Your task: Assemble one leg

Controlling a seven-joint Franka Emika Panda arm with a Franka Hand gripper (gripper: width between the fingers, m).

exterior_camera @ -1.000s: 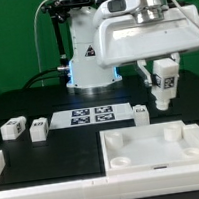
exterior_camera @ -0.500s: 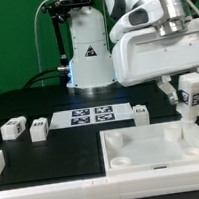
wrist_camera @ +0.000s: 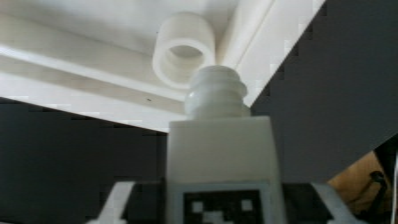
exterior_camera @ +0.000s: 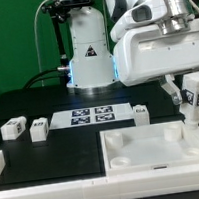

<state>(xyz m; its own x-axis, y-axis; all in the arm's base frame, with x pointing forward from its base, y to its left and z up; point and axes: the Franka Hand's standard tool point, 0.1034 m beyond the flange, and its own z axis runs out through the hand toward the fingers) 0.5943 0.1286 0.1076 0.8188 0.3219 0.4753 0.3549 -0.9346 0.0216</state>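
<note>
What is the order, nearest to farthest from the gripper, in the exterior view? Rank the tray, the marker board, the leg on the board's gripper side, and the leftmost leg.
1. Tray, directly below the gripper and its held leg.
2. Leg on the board's gripper side, mid-table.
3. Marker board, centre.
4. Leftmost leg, the exterior view's far left.

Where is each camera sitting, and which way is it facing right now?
Exterior view: off the arm, in front of the table, facing the robot; shows the arm and the hand holding the leg over the tray corner.
Wrist view: on the wrist, looking along the leg toward a tray hole; only slivers of the fingers show.
Shared: the leg and the tray.
</note>
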